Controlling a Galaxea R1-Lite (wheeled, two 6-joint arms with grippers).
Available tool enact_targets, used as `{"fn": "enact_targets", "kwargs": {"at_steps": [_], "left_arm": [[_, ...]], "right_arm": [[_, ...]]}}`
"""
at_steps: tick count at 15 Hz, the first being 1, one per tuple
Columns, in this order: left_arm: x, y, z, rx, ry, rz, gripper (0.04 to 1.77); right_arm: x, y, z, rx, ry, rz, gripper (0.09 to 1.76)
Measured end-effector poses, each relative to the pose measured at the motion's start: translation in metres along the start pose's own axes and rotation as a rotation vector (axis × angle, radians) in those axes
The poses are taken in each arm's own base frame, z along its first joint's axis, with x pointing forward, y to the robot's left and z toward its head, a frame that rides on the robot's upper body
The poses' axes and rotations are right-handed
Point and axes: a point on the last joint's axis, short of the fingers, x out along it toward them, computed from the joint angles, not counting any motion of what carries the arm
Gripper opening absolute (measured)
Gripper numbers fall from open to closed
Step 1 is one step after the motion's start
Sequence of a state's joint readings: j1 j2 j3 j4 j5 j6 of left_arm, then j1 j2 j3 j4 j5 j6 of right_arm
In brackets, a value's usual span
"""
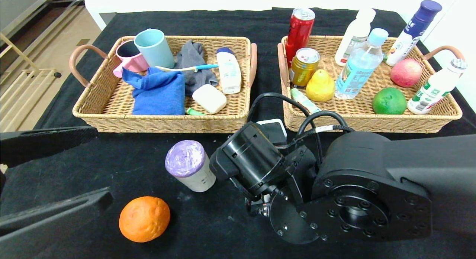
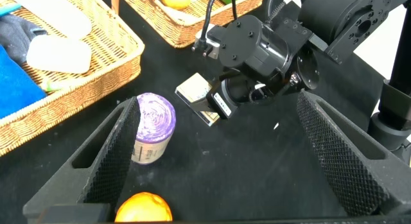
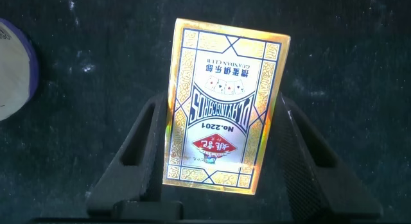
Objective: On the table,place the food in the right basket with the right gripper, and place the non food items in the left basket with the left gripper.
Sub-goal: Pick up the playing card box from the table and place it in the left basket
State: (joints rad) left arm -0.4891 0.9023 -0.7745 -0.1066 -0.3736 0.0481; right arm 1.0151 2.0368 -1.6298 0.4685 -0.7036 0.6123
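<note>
My right gripper [image 3: 223,115] points down at the black table [image 1: 208,222] in front of the baskets. It is shut on the yellow-edged playing-card box [image 3: 225,102], one finger against each long side; the same box [image 2: 194,90] is between those fingers in the left wrist view. The purple-topped roll [image 1: 187,164] stands just left of the right wrist. An orange [image 1: 144,219] lies nearer the front edge. My left gripper [image 1: 102,164] hovers open at the front left, the roll [image 2: 153,126] beside one finger and the orange [image 2: 143,208] between them.
The left basket [image 1: 160,123] holds mugs, cloths, a toothbrush, soap and a white bottle. The right basket [image 1: 372,122] holds cans, bottles, a yellow pear [image 1: 319,86], a green fruit and an apple. The right arm's black body fills the front right.
</note>
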Motion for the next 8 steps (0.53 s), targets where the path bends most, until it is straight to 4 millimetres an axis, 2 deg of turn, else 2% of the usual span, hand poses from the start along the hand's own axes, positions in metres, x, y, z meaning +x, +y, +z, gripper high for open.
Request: {"fn": "enact_targets", "kwargs": {"at_steps": [4,8], "left_arm": [[0.0,0.0,0.0,0.0,0.002,0.0,1.76],[0.001,0.0,-0.001,-0.001,0.005,-0.001,1.76]], "right_arm": [[-0.003,-0.001,0.001,-0.007,0.002,0.0,1.07],[-0.028,-0.01,0.011,-0.018,-0.013,0.012,1.07]]}}
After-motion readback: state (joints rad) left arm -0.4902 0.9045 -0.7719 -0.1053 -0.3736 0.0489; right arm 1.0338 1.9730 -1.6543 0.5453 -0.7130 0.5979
